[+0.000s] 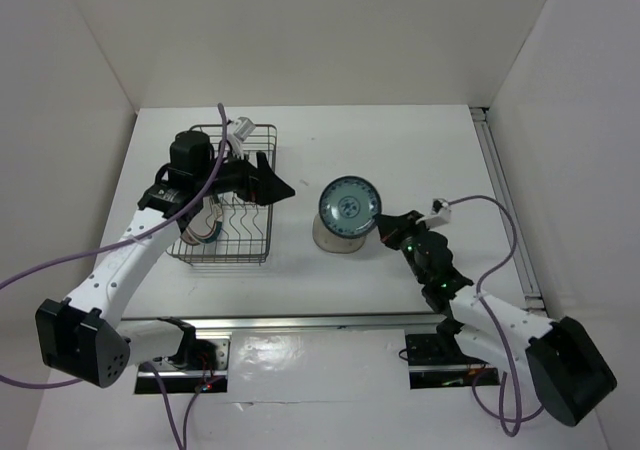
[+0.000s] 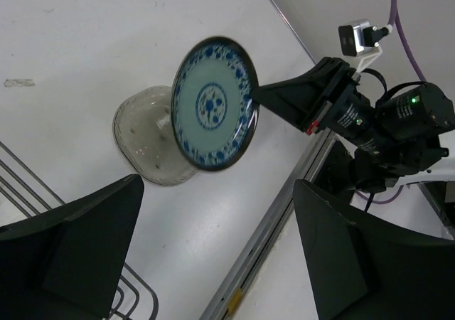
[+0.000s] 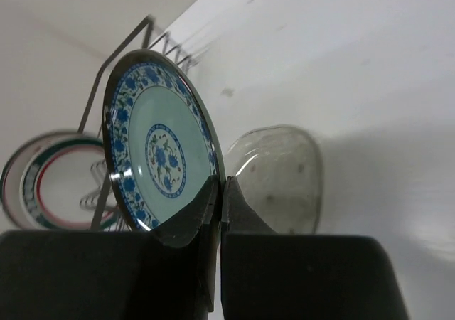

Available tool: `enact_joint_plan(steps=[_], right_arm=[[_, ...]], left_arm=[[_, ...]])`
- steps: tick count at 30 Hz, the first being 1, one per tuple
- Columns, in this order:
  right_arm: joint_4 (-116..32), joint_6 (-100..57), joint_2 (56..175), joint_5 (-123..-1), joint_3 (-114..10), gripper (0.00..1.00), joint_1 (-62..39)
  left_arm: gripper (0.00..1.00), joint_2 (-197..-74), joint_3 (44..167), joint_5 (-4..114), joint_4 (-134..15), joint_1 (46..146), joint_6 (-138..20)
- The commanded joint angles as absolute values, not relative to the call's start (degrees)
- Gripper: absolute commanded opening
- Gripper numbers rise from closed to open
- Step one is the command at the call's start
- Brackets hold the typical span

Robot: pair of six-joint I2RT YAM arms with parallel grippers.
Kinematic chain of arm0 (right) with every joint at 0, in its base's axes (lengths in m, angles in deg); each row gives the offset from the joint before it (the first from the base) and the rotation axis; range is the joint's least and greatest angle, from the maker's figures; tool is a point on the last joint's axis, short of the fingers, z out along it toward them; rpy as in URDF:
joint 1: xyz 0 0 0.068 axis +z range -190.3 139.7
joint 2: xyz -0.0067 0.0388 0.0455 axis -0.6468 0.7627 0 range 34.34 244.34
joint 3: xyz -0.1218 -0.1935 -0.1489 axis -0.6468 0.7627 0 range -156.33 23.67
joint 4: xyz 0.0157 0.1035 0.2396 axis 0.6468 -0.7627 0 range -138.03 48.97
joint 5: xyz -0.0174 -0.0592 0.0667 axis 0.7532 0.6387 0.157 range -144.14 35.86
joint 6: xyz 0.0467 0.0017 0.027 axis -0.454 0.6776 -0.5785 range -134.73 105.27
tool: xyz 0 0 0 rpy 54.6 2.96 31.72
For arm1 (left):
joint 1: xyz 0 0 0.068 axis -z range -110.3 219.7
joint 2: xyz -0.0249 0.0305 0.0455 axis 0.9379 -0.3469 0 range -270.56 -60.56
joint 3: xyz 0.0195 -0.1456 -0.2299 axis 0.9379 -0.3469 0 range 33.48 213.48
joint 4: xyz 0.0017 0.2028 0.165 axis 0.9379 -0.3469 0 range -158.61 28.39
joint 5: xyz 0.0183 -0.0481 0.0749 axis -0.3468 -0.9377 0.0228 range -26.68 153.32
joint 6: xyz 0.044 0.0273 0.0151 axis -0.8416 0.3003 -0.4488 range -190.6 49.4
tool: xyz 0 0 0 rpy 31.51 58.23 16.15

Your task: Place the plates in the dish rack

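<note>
**Teal plate lifted face up, transfer to the rack pending**

At the left of the top view sits the dish rack point(image 1: 250, 232), with a white, dark-banded plate point(image 1: 203, 232) already in it near its lower left corner; the right wrist view shows that plate standing behind the rack wire. The left gripper point(image 1: 272, 183) hovers over the rack's right side, jaws spread wide and holding nothing, its camera looking toward the plates.

Right of centre, the teal-blue patterned plate point(image 1: 350, 204) is raised and held face up at a slight tilt, clear of the table point(image 1: 400, 150). Just below it the translucent grey plate point(image 1: 335, 240) lies flat on the table.

Further right, the right gripper point(image 1: 381, 222) is clamped on the teal plate's rim, fingers pinched either side of its edge.

The step in hand looks like carrying this plate across to the rack. The next move probably calls for travelling left while turning the plate upright, then lining its edge with a free divider slot. The empty left gripper may need to clear out or take a handover.
</note>
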State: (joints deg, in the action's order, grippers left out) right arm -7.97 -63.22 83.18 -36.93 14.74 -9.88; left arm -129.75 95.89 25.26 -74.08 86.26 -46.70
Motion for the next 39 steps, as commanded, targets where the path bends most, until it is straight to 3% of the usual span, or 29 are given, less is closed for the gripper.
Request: enact_joint_plan(steps=[1, 6, 14, 17, 18, 19, 20, 21, 23, 24, 26, 30, 33, 39], right_arm=[[13.11, -55.34, 90.13, -48.78, 9.96, 0.0, -6.65], [16.71, -54.2, 94.89, -53.51, 4.52, 0.0, -5.49], [24.36, -55.95, 102.62, -64.34, -0.85, 0.0, -4.44], [24.89, -55.95, 103.86, -64.86, -2.26, 0.0, -3.91], [24.89, -55.95, 104.56, -65.38, -2.26, 0.0, -3.91], [24.89, -55.95, 105.09, -65.39, -2.87, 0.05, -3.39], [24.89, -55.95, 105.09, -65.39, -2.87, 0.14, -3.38], [24.89, -55.95, 105.09, -65.39, -2.87, 0.53, -3.38], [24.28, -55.17, 105.62, -64.86, -2.87, 0.72, -2.86], [22.36, -54.64, 105.1, -64.17, -2.87, 1.0, -2.86], [19.63, -52.72, 104.3, -63.28, -2.87, 1.0, -2.86], [13.92, -50.77, 101.05, -61.08, -2.87, 1.0, -2.24], [10.05, -48.67, 99.64, -59.68, -3.4, 1.0, -2.24], [5.3, -46.9, 97.01, -59.68, -3.4, 1.0, -2.85]], left_arm=[[1.0, -129.55, 95.26, 21.74, -68.29, 86.05, -45.2], [1.0, -130.42, 94.65, 30.62, -72.24, 86.05, -47.75], [0.96, -133.15, 94.65, 31.77, -73.74, 86.05, -47.75], [0.74, -133.16, 95.17, 31.07, -73.74, 86.05, -47.75], [0.33, -133.16, 95.17, 30.46, -73.74, 86.05, -47.75], [0.09, -133.16, 95.17, 30.45, -73.74, 86.05, -47.75], [0.0, -133.16, 95.17, 30.45, -73.74, 86.05, -47.75], [0.0, -132.28, 95.17, 30.97, -73.74, 86.05, -48.36], [0.0, -129.66, 95.88, 34.11, -74.62, 86.05, -48.98], [0.0, -128.25, 96.49, 36.23, -75.57, 86.05, -49.76], [0.0, -125.0, 96.49, 43.07, -78.12, 86.05, -51.43], [0.0, -117.61, 96.41, 70.7, -82.78, 86.05, -53.2], [0.0, -116.19, 95.88, 83.05, -84.28, 86.05, -54.51], [0.0, -122.69, 97.11, 90.13, -88.15, 86.05, -54.52]])
